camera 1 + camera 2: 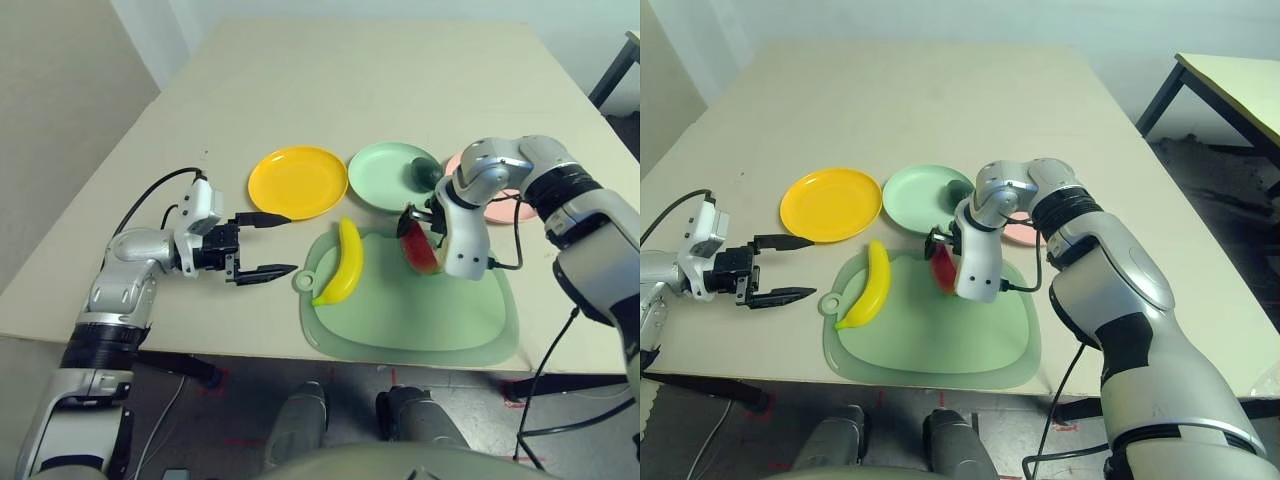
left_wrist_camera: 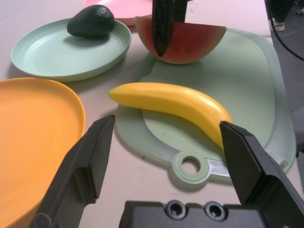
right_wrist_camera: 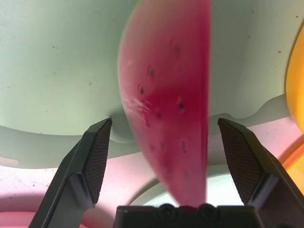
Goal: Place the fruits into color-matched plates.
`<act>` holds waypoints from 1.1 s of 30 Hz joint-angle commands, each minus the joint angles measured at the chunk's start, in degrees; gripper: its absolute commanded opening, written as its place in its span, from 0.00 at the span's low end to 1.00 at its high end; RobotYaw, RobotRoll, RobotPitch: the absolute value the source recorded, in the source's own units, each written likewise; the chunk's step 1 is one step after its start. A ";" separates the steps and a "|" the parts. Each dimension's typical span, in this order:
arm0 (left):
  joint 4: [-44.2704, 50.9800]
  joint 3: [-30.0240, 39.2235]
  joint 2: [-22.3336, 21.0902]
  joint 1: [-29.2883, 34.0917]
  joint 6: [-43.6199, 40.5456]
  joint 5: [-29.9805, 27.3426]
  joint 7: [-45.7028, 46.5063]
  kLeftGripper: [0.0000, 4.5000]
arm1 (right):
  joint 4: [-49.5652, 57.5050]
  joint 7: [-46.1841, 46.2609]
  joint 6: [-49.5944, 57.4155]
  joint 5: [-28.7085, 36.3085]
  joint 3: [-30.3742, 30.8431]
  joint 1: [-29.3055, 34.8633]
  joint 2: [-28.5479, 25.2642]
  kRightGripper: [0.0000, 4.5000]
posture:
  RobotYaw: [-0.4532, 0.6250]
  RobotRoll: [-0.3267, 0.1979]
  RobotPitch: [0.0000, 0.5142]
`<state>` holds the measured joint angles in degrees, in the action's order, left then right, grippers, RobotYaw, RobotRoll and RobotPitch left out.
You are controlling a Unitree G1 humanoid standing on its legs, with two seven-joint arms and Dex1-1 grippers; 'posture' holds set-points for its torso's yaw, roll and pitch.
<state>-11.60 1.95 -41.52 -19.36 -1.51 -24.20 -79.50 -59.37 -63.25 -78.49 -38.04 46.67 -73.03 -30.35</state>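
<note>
Hovering straight above the watermelon wedge [image 3: 166, 109], the right gripper [image 3: 166, 156] is pointing down with its jaws spread wide on either side of the fruit, holding nothing yet; I judge it is lining up for a grasp. The wedge is standing on the cutting mat [image 1: 440, 320], at about 1 o'clock from the mat's centre, near the edge closest to the pink plate [image 1: 515, 208], which is probably why this arm is taking it. The banana [image 1: 342, 262] is lying across the mat's 9 o'clock side, near the ring tab. The avocado [image 2: 91, 21] is already sitting in the green plate [image 2: 52, 54] (its matching colour), and the yellow plate [image 1: 297, 181] is waiting at 12 o'clock from the banana. The left gripper [image 1: 262, 243] is resting released at 9 o'clock of the mat, facing the banana. The left wrist view is showing one black finger in front of the wedge; the head views are also showing a black finger beside the forearm.
</note>
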 commanded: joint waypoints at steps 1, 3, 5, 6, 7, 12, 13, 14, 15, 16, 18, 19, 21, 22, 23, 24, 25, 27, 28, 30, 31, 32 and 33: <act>-0.69 0.16 -0.41 -0.50 0.47 0.47 -0.41 1.00 | 0.42 -1.27 0.26 1.73 1.14 0.39 -0.15 1.00 | 0.51 0.62 0.21; -0.80 0.08 -0.33 -0.63 0.58 0.52 -0.44 1.00 | 0.56 -2.01 0.63 2.41 1.11 0.60 -0.29 1.00 | 0.51 0.62 0.21; -0.96 0.02 -0.26 -0.76 0.75 0.55 -0.51 1.00 | 0.81 -3.05 1.27 3.38 1.08 0.91 -0.43 1.00 | 0.51 0.62 0.21; -1.04 -0.01 -0.21 -0.82 0.83 0.57 -0.54 1.00 | 0.91 -3.73 1.78 4.02 1.02 1.11 -0.50 1.00 | 0.50 0.62 0.21; -1.14 -0.05 -0.18 -0.88 0.92 0.60 -0.57 1.00 | 1.01 -4.58 2.51 4.78 0.89 1.36 -0.54 1.00 | 0.50 0.62 0.21; -2.03 -0.21 -0.01 -1.62 1.36 0.69 -0.78 1.00 | 3.70 -13.19 9.68 11.92 -0.09 3.99 -1.49 0.70 | 0.50 0.62 0.20; -2.28 -0.17 -0.04 -1.85 1.44 0.68 -0.85 1.00 | 4.54 -14.33 10.48 12.78 -0.13 4.41 -1.82 0.62 | 0.50 0.62 0.19; -2.52 -0.10 -0.07 -2.09 1.55 0.68 -0.90 1.00 | 5.36 -15.28 11.24 13.48 -0.20 4.79 -2.14 0.53 | 0.50 0.62 0.18; -2.88 0.00 -0.16 -2.43 1.66 0.66 -1.01 1.00 | 6.12 -16.13 12.07 14.11 -0.33 5.16 -2.42 0.47 | 0.50 0.62 0.18; -3.26 0.12 -0.29 -2.77 1.84 0.68 -1.11 1.00 | 6.83 -17.02 12.89 14.65 -0.41 5.51 -2.73 0.47 | 0.50 0.62 0.18; -3.91 0.26 -0.48 -3.30 2.11 0.75 -1.27 1.00 | 8.08 -18.53 14.34 15.67 -0.58 6.17 -3.26 0.47 | 0.50 0.62 0.17; -4.15 0.28 -0.52 -3.47 2.24 0.79 -1.33 1.00 | 8.63 -19.20 15.01 16.19 -0.68 6.47 -3.44 0.47 | 0.50 0.62 0.17; -4.33 0.21 -0.48 -3.59 2.41 0.86 -1.34 1.00 | 9.90 -20.38 15.95 17.09 -0.81 7.06 -3.90 0.47 | 0.50 0.62 0.18; -4.37 0.16 -0.44 -3.60 2.45 0.86 -1.36 1.00 | 10.68 -21.15 16.48 17.76 -0.89 7.36 -4.19 0.47 | 0.50 0.62 0.18; -4.45 0.07 -0.38 -3.63 2.52 0.88 -1.38 1.00 | 11.51 -22.15 17.15 18.65 -1.03 7.54 -4.62 0.47 | 0.49 0.62 0.18; -4.52 -0.04 -0.27 -3.64 2.56 0.90 -1.40 1.00 | 12.27 -23.46 18.06 19.81 -1.32 7.43 -5.21 0.47 | 0.49 0.62 0.18; -4.57 -0.11 -0.20 -3.65 2.59 0.91 -1.41 1.00 | 12.90 -24.45 18.79 20.67 -1.55 7.37 -5.64 0.47 | 0.49 0.62 0.18; -4.68 -0.29 -0.01 -3.67 2.68 0.94 -1.47 1.00 | 13.51 -26.48 20.25 22.20 -2.34 6.31 -6.54 0.47 | 0.49 0.62 0.18; -4.76 -0.38 0.07 -3.70 2.72 0.97 -1.51 1.00 | 13.61 -27.27 20.86 22.73 -2.72 5.75 -6.87 0.47 | 0.48 0.62 0.17; -5.05 -0.61 0.32 -3.85 2.84 1.05 -1.59 1.00 | 12.74 -28.67 22.50 23.61 -4.06 3.76 -7.48 0.47 | 0.48 0.62 0.17; -5.17 -0.72 0.44 -3.94 2.89 1.10 -1.60 1.00 | 12.02 -28.97 23.06 23.63 -4.65 2.93 -7.65 0.47 | 0.47 0.62 0.16; -5.31 -0.83 0.59 -4.06 2.93 1.15 -1.63 1.00 | 10.60 -28.84 23.42 23.01 -5.19 1.91 -7.81 0.47 | 0.47 0.62 0.16; -5.44 -0.93 0.71 -4.20 2.97 1.19 -1.65 1.00 | 9.00 -28.22 23.43 21.92 -5.50 1.01 -7.89 0.47 | 0.47 0.62 0.16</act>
<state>-16.36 1.70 -41.06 -23.36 1.01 -23.99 -80.67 -48.63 -91.61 -55.62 -15.69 42.59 -70.73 -37.80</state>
